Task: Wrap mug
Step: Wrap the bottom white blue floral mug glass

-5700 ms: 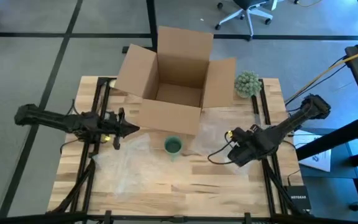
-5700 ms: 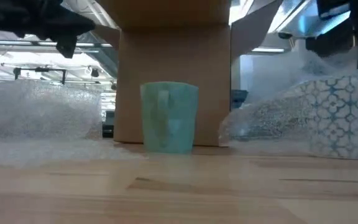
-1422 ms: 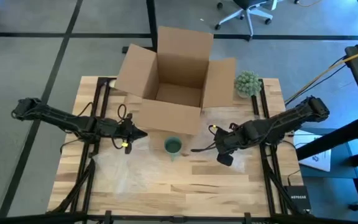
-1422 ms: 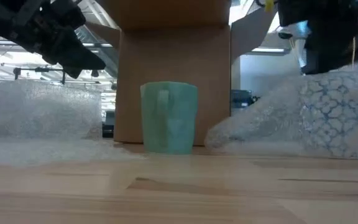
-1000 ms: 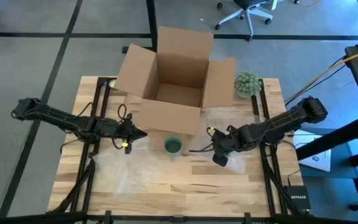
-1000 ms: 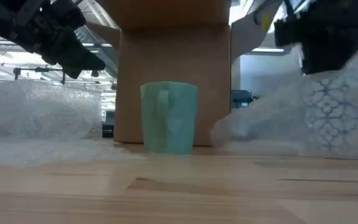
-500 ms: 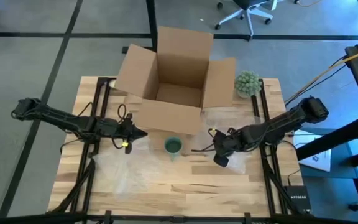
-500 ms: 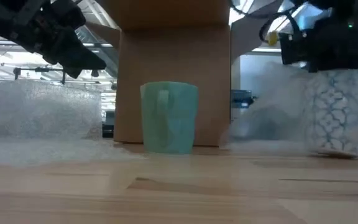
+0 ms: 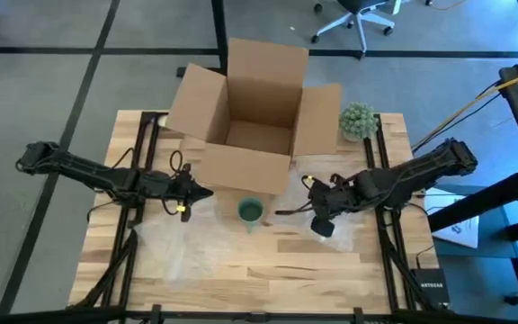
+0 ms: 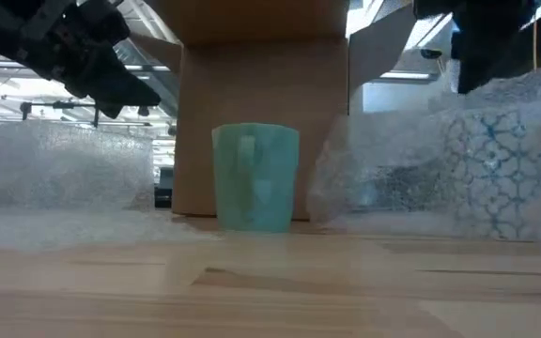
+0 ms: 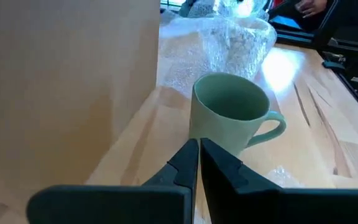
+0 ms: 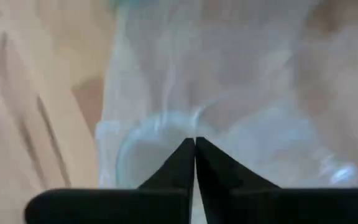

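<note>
The pale green mug [image 9: 251, 211] [image 10: 255, 178] [image 11: 229, 115] stands upright on its base on the wooden table, just in front of the cardboard box. My left gripper [image 9: 207, 192] [image 11: 199, 144] hovers shut to the mug's left, pointing at it and touching nothing. My right gripper [image 9: 318, 208] [image 12: 195, 142] is shut over a heap of bubble wrap [image 10: 393, 178] to the mug's right. That heap covers a blue-patterned cup [image 10: 491, 174]. My right gripper comes down from above onto the top of the bubble wrap [image 12: 194, 118], its shut fingers meeting the wrap's folds. The fingertips themselves hide the place of contact. The wrap rises toward the gripper, and its lower part lies on the table around the patterned cup.
An open cardboard box [image 9: 250, 117] stands at the far middle of the table, close behind the mug. A second sheet of bubble wrap [image 9: 174, 238] lies at the near left. A small green plant [image 9: 358, 120] sits at the far right corner.
My right gripper has dipped toward the wrapped cup and then gone up again. The bubble wrap on the right has moved with it; it now stands taller and bulges out toward the green mug. The mug has not moved.
</note>
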Controlling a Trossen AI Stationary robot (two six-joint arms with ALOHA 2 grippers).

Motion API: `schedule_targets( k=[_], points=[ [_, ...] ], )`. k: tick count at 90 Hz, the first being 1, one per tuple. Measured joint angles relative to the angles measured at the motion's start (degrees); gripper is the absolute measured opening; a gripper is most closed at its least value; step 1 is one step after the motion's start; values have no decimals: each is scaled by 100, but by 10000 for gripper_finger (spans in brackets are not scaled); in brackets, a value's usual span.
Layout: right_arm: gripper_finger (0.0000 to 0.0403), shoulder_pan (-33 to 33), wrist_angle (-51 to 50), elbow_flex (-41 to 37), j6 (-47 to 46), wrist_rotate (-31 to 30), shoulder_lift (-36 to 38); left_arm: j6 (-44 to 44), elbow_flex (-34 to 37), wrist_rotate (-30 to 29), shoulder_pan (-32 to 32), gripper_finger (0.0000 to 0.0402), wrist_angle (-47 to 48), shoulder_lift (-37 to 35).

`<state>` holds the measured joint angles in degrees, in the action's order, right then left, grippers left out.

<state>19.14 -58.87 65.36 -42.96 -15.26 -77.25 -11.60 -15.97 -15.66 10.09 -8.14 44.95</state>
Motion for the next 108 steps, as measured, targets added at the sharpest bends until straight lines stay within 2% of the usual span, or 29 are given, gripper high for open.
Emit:
schedule_targets(
  k=[7, 12, 17, 26, 32, 38, 77, 89, 101, 108],
  points=[
    [1, -56, 249, -97, 9, -644, -16, 2, 0, -17, 0, 0, -4, -2],
    [1, -185, 578, -222, 89, -789, -88, 2, 0, -26, 0, 0, 0, -2],
    [1, -307, 913, -401, 183, -654, -191, 2, 0, -26, 0, 0, 0, -2],
    [1, -500, 1471, -666, 445, -46, -436, 2, 0, -26, 0, 0, 2, -2],
    [1, -500, 1488, -708, 580, 425, -539, 2, 0, -26, 0, 0, 7, -2],
    [1, -409, 1421, -707, 565, 610, -542, 2, 0, -26, 0, 0, 36, -2],
    [1, 274, 598, -716, -308, 577, -212, 72, 0, -109, 0, 0, 22, 0],
    [1, 275, 956, -1106, -497, 602, -208, 30, 0, -109, 0, 0, 15, 0],
    [1, 256, 1899, -1720, -577, 797, -287, 7, 0, -109, 0, 0, 8, 0],
    [1, 256, 2108, -1911, -670, 831, -314, 9, 0, -131, 0, 0, 0, -2]
  ],
)
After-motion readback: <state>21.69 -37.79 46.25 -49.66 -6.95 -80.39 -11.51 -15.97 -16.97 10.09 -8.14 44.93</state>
